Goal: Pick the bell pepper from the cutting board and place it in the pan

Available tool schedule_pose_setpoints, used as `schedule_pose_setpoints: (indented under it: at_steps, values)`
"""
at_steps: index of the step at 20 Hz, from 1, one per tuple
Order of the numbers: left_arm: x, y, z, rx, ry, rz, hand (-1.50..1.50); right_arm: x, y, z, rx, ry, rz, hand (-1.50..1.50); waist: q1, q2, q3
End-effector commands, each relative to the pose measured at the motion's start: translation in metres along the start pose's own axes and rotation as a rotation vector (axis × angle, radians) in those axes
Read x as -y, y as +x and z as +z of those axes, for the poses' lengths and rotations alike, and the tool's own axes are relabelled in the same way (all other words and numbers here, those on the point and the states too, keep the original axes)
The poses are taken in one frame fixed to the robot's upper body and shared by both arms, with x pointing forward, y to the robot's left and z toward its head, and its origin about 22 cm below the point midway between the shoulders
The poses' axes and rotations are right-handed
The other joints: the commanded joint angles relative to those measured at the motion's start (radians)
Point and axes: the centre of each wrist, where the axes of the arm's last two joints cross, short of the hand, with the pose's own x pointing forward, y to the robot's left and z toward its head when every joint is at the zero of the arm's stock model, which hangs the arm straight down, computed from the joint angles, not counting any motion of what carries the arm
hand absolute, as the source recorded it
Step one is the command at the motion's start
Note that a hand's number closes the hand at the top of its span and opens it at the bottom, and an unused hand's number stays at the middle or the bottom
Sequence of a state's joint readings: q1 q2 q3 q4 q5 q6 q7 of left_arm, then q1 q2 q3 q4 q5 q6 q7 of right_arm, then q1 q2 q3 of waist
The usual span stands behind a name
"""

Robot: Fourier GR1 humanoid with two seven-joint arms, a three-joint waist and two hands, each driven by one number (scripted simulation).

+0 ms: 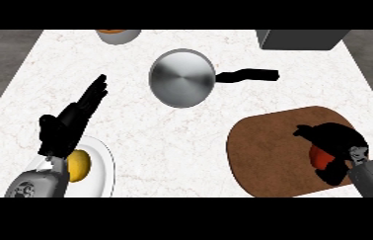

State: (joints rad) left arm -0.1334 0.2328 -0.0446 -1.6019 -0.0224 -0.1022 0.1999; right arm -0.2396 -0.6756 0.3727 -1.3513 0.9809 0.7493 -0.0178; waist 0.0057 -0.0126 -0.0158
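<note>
A red bell pepper (317, 156) lies on the brown cutting board (270, 150) at the lower right, mostly hidden under my right hand (335, 142), whose fingers and thumb are still open round it. The steel pan (182, 77) sits in the middle of the counter, its black handle (251, 75) pointing right; nothing lies in it. My left hand (73, 118) stays at the left with straight fingers pointing up and right, holding nothing.
A white plate (105, 165) with a yellow fruit (79, 166) sits at the lower left, partly under my left forearm. A grey bowl (118, 35) stands at the counter's far edge. A dark grey box (302, 39) occupies the far right corner.
</note>
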Motion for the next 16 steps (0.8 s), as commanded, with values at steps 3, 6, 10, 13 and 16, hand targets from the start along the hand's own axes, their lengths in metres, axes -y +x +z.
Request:
schedule_pose_setpoints:
  at_steps: [3, 6, 10, 13, 16]
  values:
    - [-0.006, -0.002, 0.004, 0.007, 0.005, -0.010, 0.00, -0.001, 0.000, 0.018, 0.084, -0.013, -0.004, 1.50, -0.009, 0.011, 0.015]
    - [0.004, 0.000, -0.005, -0.002, 0.017, -0.002, 0.00, 0.022, 0.137, 0.000, 0.206, -0.278, -0.140, 1.50, -0.015, 0.005, 0.015]
    - [0.011, 0.000, -0.004, -0.004, -0.020, 0.004, 0.00, 0.051, 0.221, 0.026, 0.308, -0.539, -0.260, 1.50, 0.017, -0.005, 0.016]
    - [0.008, 0.005, -0.005, 0.007, -0.033, -0.011, 0.00, 0.049, 0.250, 0.042, 0.282, -0.659, -0.287, 1.50, 0.044, 0.000, 0.017]
    - [0.015, -0.002, -0.004, -0.011, -0.038, 0.005, 0.00, 0.053, 0.275, 0.074, 0.280, -0.869, -0.308, 1.50, 0.041, -0.006, 0.015]
